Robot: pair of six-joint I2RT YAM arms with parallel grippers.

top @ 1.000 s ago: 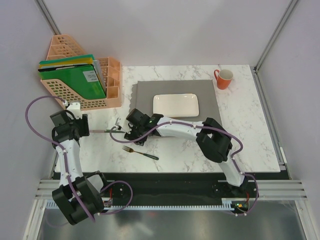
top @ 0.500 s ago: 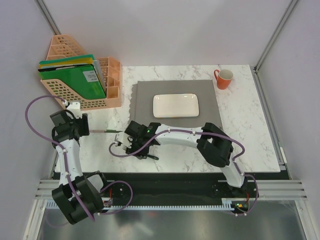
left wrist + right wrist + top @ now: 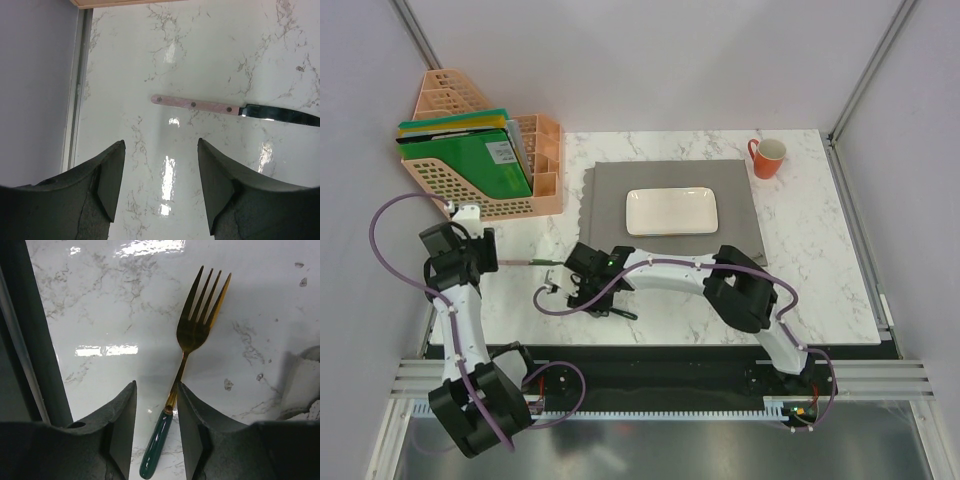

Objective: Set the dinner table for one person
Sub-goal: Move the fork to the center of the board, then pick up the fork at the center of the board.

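Marble tabletop point(image 3: 810, 260), spreading beneath and around the plate point(image 3: 672, 211), is judged hard, heavy, slick, not for lifting; near-left of the plate the thin stiff fork point(image 3: 192, 335) wants gripping at its green handle, right jaws narrowly astride it ungripped, left jaws wide, empty.

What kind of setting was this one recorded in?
Probably a lab robot cell staged as a dining spot: plain white enclosure walls, a marble-pattern dinner table with placemat, plate and mug, plus an office file rack.
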